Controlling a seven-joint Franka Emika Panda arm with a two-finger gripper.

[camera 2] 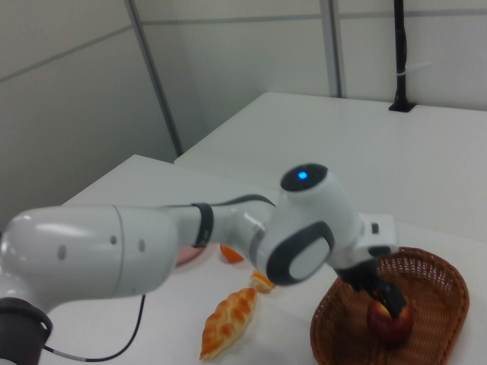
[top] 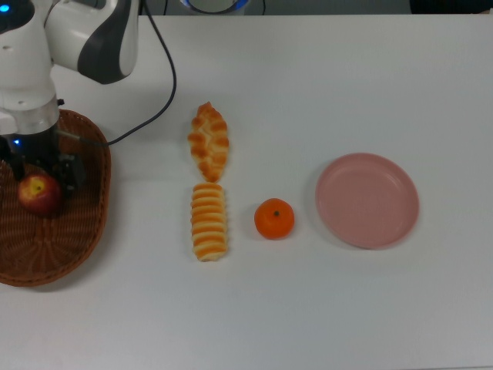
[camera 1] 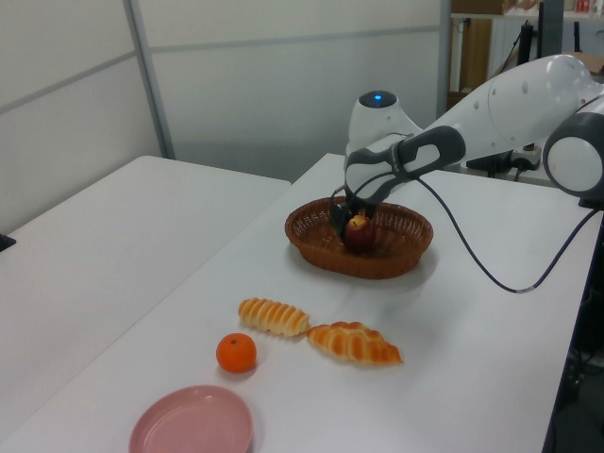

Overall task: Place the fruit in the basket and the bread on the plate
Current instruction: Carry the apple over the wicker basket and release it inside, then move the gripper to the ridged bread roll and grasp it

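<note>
so i've got the gripper [top: 42, 179] down inside the basket [top: 77, 239] at the left edge of the top view, fingers open around the apple [top: 40, 193]. the apple looks like it's sitting on the weave, so i'd say this is the drop-off point and i've already let go.

the rest is untouched from what i can see: tangerine [top: 274, 218] in the middle of the frame, ribbed roll [top: 209, 221] just left of it, braided pastry [top: 209, 141] right above the roll with the tips almost touching. pink plate [top: 367, 200] sits empty on the right, well away from the basket.

annoying bit: the basket is cut off at the left edge of the top view, and in the right view the arm blocks part of the table, only the basket, apple, pastry [camera 2: 230, 320] and slivers of the rest show.
</note>
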